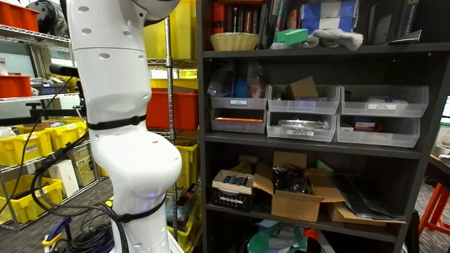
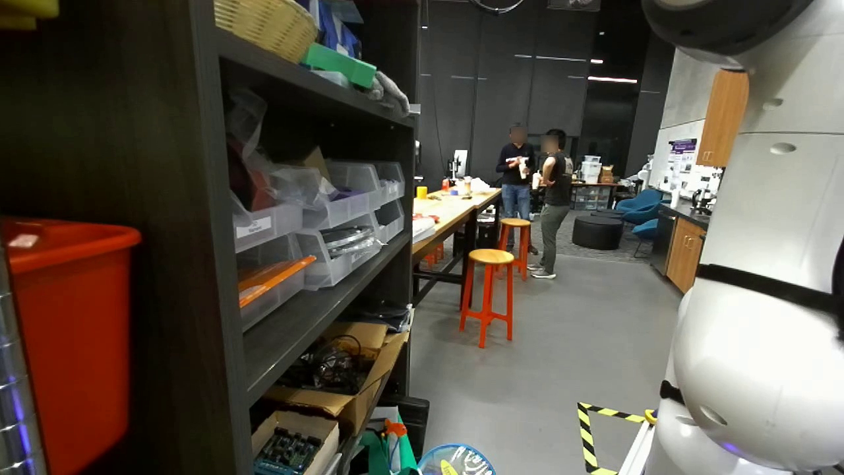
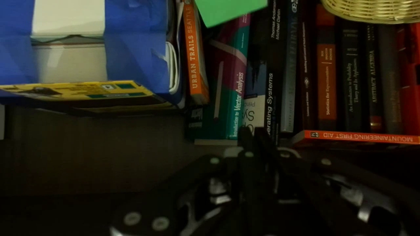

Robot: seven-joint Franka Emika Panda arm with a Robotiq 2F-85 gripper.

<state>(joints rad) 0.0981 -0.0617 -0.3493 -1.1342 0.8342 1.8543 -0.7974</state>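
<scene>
In an exterior view, the white robot arm [image 1: 119,105] stands beside a dark grey bookcase [image 1: 201,70]; its pincer is out of frame. A pale woven basket [image 1: 235,42] sits on the top shelf [image 1: 246,53] before a row of upright books [image 1: 242,21], so small, slow moves would probably serve best.

In an exterior view, a bright green rectangular box [image 2: 339,66] sits near that shelf's front edge — a sideways sweep could knock it off.

In the wrist view, the dark metal pincer [image 3: 253,131] is drawn together, nothing visible between its tips. Working well here likely means lining the tips up with one spine — and keeping off the flat orange paperback [image 3: 357,137] at right. The black-spined book lettered "Operating Systems" [image 3: 272,68] stands directly beyond the tips, with the teal-spined book [image 3: 239,82] just left of it. Whether the tips touch either, I cannot tell.
</scene>
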